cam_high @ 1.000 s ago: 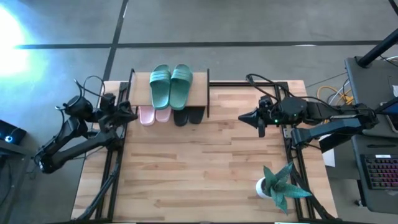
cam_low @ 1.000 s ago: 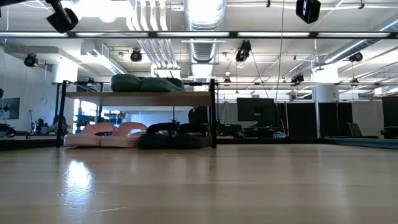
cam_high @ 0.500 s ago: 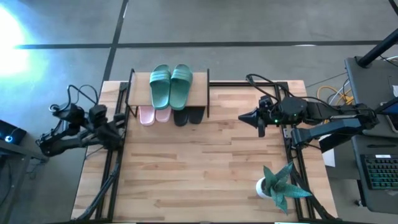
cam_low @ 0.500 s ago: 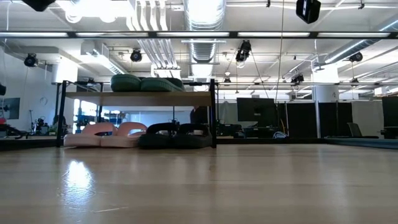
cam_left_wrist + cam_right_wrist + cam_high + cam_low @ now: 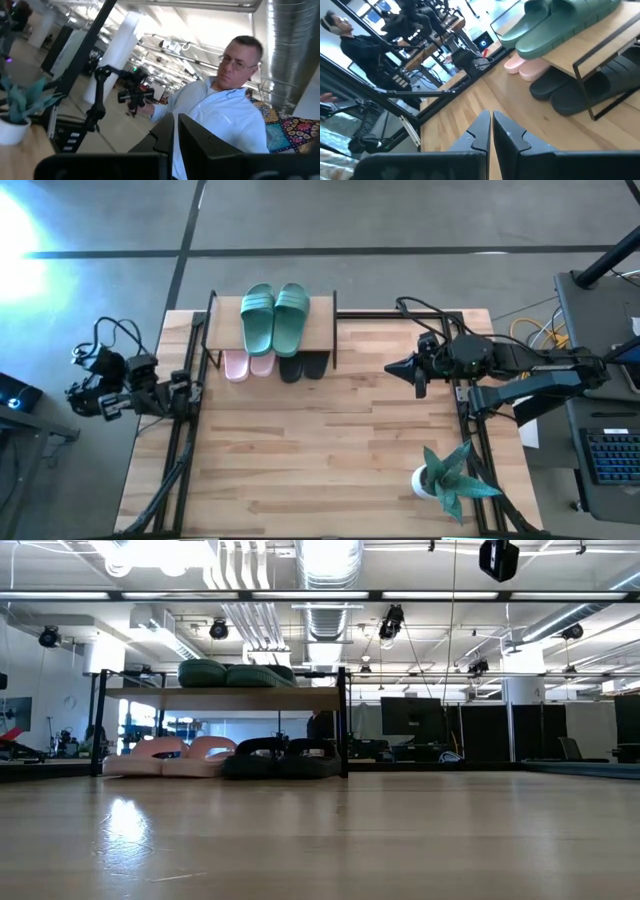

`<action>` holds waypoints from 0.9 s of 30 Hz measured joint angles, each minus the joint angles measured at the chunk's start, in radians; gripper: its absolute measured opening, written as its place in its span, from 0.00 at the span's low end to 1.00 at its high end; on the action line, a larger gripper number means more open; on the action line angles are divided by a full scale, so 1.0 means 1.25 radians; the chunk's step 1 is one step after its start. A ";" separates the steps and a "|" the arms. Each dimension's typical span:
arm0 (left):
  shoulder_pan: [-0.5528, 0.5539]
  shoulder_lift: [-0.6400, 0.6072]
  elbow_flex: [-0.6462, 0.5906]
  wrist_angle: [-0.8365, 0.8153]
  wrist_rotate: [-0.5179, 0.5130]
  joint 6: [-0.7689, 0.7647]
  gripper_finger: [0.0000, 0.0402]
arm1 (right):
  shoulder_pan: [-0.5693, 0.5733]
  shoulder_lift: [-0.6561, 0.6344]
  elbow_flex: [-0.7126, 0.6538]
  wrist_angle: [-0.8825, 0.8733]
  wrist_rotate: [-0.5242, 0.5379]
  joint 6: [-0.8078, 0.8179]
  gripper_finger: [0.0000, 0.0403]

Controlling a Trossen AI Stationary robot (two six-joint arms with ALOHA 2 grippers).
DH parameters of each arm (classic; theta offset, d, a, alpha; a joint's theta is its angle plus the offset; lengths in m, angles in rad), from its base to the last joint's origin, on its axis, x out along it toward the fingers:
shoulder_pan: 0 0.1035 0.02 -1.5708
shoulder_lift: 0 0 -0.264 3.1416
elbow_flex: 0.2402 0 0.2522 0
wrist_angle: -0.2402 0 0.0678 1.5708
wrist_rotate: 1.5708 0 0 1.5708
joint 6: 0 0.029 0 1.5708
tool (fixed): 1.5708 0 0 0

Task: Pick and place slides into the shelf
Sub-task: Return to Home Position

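The shelf [image 5: 320, 330] stands at the table's far edge, left of the middle. The teal slides [image 5: 274, 318] lie side by side on its top board [image 5: 225, 698]. The pink slides [image 5: 247, 365] and the black slides [image 5: 303, 367] rest on the tabletop under that board, toes sticking out toward the near side. My left gripper [image 5: 195, 390] is shut and hangs at the table's left edge, away from the shelf. My right gripper [image 5: 390, 368] is shut, hovering right of the shelf and pointing at it [image 5: 490, 116].
A potted plant [image 5: 445, 475] stands near the table's right near corner. The bare wooden tabletop [image 5: 320, 450] spreads between the shelf and the near edge. A person in a light shirt [image 5: 220, 110] shows beyond the table in the left wrist view.
My left arm has drawn back from beside the shelf's left end toward the table's left edge and somewhat toward the near side, folding up outside the table. The slides and the shelf have stayed put.
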 joint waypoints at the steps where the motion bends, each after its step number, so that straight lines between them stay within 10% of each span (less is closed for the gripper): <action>1: 0.000 0.006 -0.001 -0.004 -0.001 0.000 0.03 | 0.000 0.000 0.000 -0.006 0.000 0.000 0.03; 27: 0.002 0.327 -0.036 -0.013 -0.123 0.169 0.03 | 0.000 -0.005 0.000 -0.040 0.007 -0.009 0.03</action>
